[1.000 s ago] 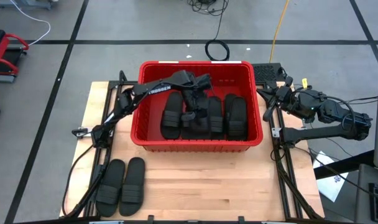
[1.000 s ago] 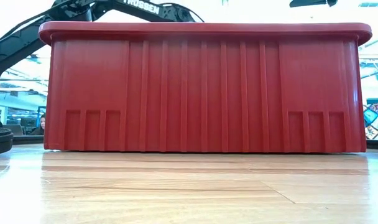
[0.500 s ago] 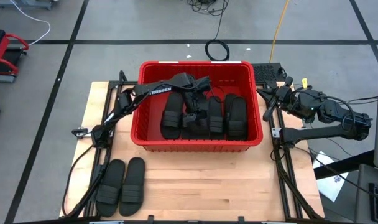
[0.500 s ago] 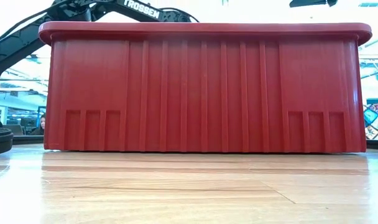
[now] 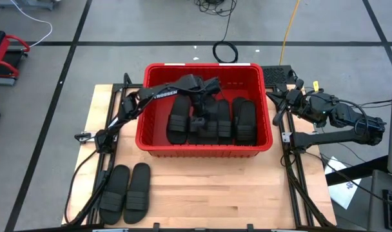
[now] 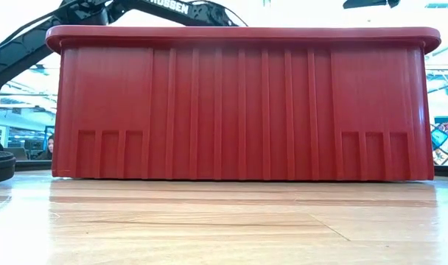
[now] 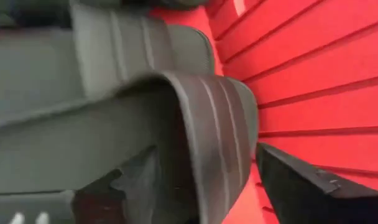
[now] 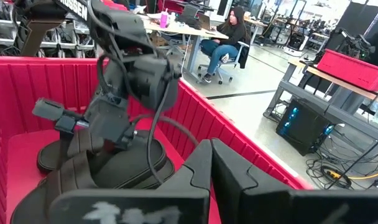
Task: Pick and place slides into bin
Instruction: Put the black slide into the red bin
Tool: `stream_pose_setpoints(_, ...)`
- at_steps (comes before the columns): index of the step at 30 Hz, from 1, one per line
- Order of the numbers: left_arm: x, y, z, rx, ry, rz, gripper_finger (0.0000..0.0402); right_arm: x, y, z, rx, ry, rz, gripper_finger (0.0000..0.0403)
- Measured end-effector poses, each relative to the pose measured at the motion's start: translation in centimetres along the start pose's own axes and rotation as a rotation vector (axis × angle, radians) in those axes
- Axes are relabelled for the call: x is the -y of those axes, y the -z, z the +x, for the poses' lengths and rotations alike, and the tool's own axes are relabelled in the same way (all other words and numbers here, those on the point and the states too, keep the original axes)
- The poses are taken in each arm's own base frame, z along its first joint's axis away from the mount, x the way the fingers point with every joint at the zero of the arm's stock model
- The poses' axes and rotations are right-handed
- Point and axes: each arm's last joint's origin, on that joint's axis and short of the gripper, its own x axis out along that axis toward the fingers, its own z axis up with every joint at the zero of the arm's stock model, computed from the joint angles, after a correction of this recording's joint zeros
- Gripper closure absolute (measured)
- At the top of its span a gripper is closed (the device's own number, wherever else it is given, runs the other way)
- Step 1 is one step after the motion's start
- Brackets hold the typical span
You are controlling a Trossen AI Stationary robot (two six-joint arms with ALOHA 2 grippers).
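Over the last second the left gripper (image 5: 197, 120), reached over the rim of the large bright-red ribbed plastic bin (image 5: 158, 67), has been lowered slightly among the black matte-rubber slide sandals (image 5: 244, 121) lined up on the bin floor, while nothing else on the table has been shifted. Its fingers (image 7: 301, 186) are seen spread either side of a ribbed strap, so a sandal appears to have just been released, though contact cannot be judged from the blurred wrist view. Two sandals (image 5: 126, 193) are left on the wooden table (image 5: 222, 193) near its front left corner, well apart from the bin, and the right gripper (image 5: 278, 103) is parked just outside the bin's right wall, its fingers shown closed together.
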Motion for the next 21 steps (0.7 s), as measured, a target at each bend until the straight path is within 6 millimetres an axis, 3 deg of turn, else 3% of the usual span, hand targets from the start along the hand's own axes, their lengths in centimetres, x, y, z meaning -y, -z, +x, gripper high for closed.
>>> stream_pose_setpoints(7, 1.6, -1.8, -4.0, 0.071, -0.11, 0.076, 0.0118, 0.0, 0.1, 0.0, -0.006, -0.001, -0.012, 0.0403)
stream_pose_setpoints(11, 3.9, -1.9, -8.2, 0.118, -0.222, 0.069, 0.0129, 0.0, 0.2, 0.0, -0.02, -0.002, -0.021, 0.0403)
stream_pose_setpoints(16, 9.9, -1.5, -15.7, 0.247, -0.439, 0.213, 0.0198, 0.0, 0.4, 0.0, -0.034, -0.004, -0.059, 0.0403)
stream_pose_setpoints(21, 15.4, -0.3, -21.4, 0.422, -0.535, 0.344, 0.0321, -0.1, 0.3, 0.1, -0.029, -0.003, -0.112, 0.0403)
